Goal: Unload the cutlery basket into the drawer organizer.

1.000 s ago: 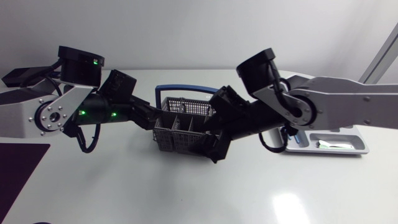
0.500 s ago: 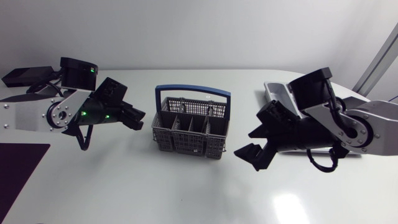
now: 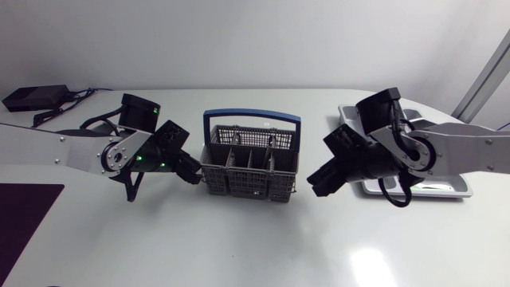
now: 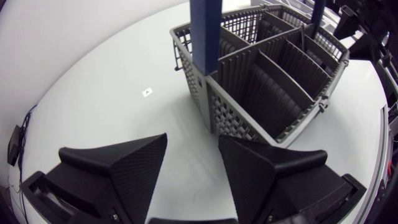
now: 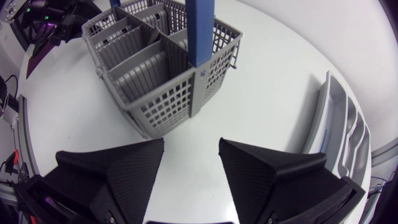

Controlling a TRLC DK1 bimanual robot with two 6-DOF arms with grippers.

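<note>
Seemingly the unloading is near its end or between picks; that is a judgement, since no cutlery shows in any basket cell I can see.

Head view: one basket (image 3: 249, 163), grey with a blue handle (image 3: 252, 116), stands upright mid-table. One organizer (image 3: 462, 188) lies well to its right, partly hidden by the right arm. Something pale rests in its near cell, but I cannot tell what it is. The left gripper (image 3: 190, 173) hangs just left of the basket and the right gripper (image 3: 319, 181) just right of it. The left one touches the basket and neither carries anything.

Left wrist view: the left gripper (image 4: 193, 140) is released, with bare table between its fingers. The basket (image 4: 273, 81) stands just ahead, and the cells shown here look empty. I cannot count them with certainty.

Right wrist view: the right gripper (image 5: 191, 144) is likewise spread and holds nothing. The basket (image 5: 155, 68) stands ahead of it, and the cells on this side look empty too. The organizer (image 5: 344, 134) lies off to one side, well apart from the basket.

Count: two grippers, one basket, one organizer, no cutlery seen in the basket.

Next, I judge, comes a push on the basket from its sides. If a piece remains inside, one gripper must come down from above between the dividers, clear of the handle, and close on it.
</note>
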